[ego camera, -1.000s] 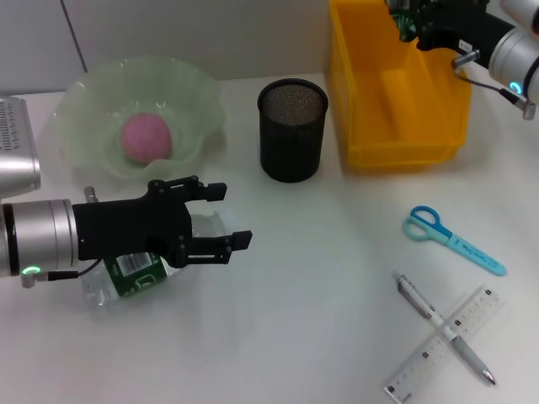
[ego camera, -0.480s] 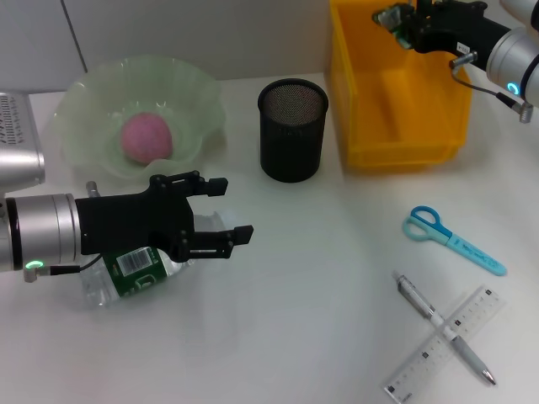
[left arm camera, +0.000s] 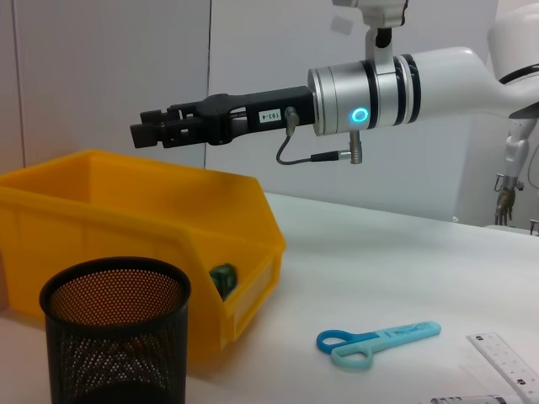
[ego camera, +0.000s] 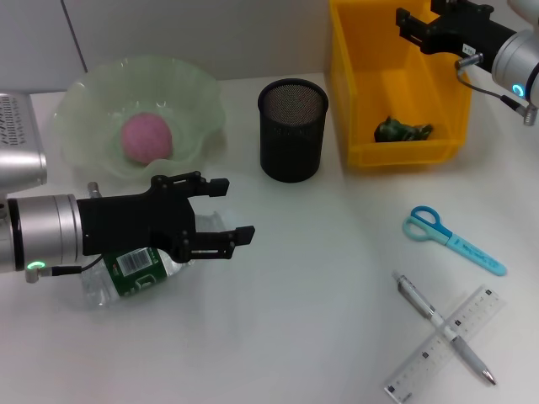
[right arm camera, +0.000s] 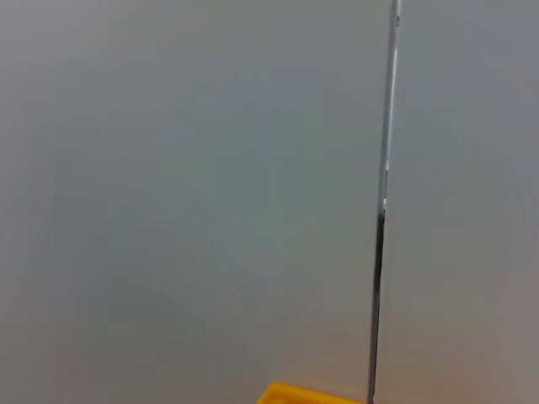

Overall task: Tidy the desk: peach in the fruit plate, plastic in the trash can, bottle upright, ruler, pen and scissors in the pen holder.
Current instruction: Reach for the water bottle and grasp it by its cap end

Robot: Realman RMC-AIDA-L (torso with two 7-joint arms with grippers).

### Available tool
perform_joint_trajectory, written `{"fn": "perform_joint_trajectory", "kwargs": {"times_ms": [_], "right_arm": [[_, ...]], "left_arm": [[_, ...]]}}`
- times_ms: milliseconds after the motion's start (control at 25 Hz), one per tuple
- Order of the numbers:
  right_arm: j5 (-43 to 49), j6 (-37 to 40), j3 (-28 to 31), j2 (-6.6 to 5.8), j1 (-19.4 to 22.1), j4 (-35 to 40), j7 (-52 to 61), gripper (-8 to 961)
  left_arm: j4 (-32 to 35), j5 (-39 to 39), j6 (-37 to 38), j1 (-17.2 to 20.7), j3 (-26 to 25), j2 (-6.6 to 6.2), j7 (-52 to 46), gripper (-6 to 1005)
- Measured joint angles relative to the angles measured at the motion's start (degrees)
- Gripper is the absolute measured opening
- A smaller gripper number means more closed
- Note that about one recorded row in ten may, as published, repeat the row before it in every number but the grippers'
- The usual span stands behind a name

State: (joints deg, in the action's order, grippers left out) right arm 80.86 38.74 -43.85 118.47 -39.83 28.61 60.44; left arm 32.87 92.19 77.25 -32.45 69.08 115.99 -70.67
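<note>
Up at one o'clock, the right gripper (ego camera: 413, 21) hangs over the yellow plastic bin (ego camera: 358, 101), jaws released and holding nothing, and the crumpled green plastic scrap (ego camera: 402, 130) sits on the bin's floor near its front wall. Over at eight o'clock, the left gripper (ego camera: 234, 215) hovers spread wide just above the clear bottle with a green label (ego camera: 130, 273), which lies on its side. The pink peach (ego camera: 146, 136) rests in the pale green ruffled glass plate (ego camera: 84, 97) at ten o'clock. The black mesh pen holder (ego camera: 291, 130) stands at twelve. Blue scissors (ego camera: 450, 239), silver pen (ego camera: 442, 326) and clear ruler (ego camera: 421, 366) lie at four o'clock, pen crossing ruler.
</note>
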Motion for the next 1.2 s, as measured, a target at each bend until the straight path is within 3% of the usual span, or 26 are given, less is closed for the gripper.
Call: {"fn": "perform_joint_trajectory", "kwargs": {"times_ms": [320,560,920,1200], "right_arm": [[-0.1,0.8,0.4,0.00,0.5,0.7,2.0,674],[-1.1,0.8,0.5,0.06,0.9,1.0,2.6,806],[-3.3,1.1,0.6,0.34,1.6,2.2,3.3,806],[-5.7,6.2,0.6,0.41,2.4,2.2,3.9,805]], "left_arm": [[0.0,0.0,0.4,0.1,0.2,-0.07,-0.2,831],[0.0,0.0,0.6,0.4,0.2,-0.14,-0.2,830],[0.1,0.0,0.7,0.5,0.4,-0.31,-0.2,830],[0.1,0.0,0.8,0.6,0.4,-0.40,-0.3,830]]}}
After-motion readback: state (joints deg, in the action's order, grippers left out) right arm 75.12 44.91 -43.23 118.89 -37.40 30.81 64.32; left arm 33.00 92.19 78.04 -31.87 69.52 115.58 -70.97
